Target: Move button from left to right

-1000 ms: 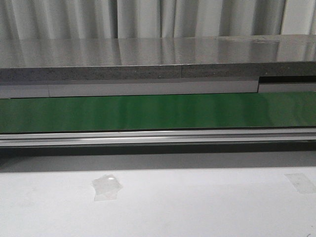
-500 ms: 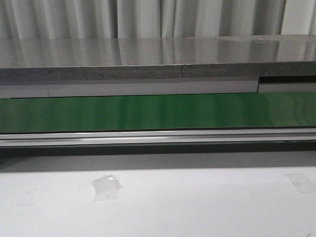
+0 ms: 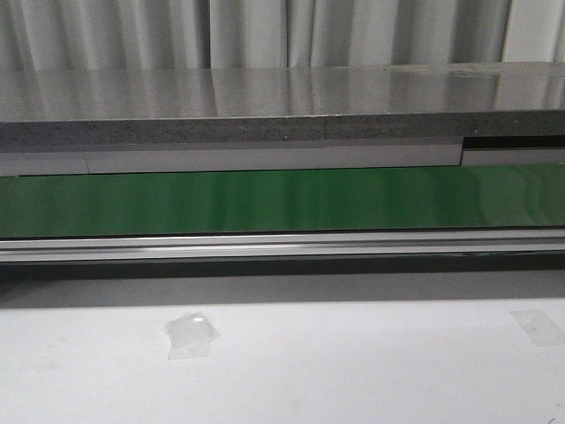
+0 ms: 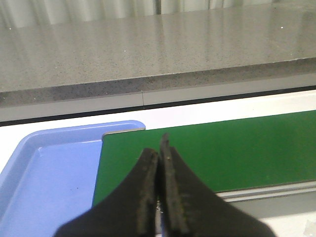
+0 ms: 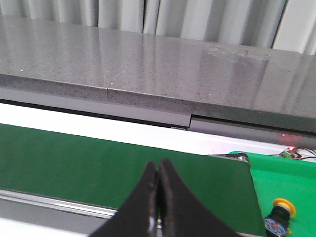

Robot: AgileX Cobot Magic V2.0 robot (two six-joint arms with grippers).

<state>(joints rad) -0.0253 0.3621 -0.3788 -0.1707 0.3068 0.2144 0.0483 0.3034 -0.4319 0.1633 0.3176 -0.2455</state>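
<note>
**Button: no change observed, transfer already done**

The button (image 5: 279, 216) appears only in the right wrist view. It stands upright, yellow head up, on the bright green surface (image 5: 291, 177) just past the end of the dark green belt (image 5: 123, 168). It is ahead of the right gripper (image 5: 158, 197), off to one side of the jaws and well below them, not between them. The right jaws are pressed together and hold nothing.

The left gripper (image 4: 159, 197) also has its jaws pressed together, empty. Beyond and beneath them lies the belt end (image 4: 207, 153), with a blue tray (image 4: 44, 177) beside it. No button shows there.

The front view matches its two earlier frames: belt (image 3: 282, 201), white surface (image 3: 353, 371) and a scrap of clear tape (image 3: 191, 334), with no arm or button in view. Judgement: the button has already been moved to the right. Either gripper must open its jaws before any grasp.
</note>
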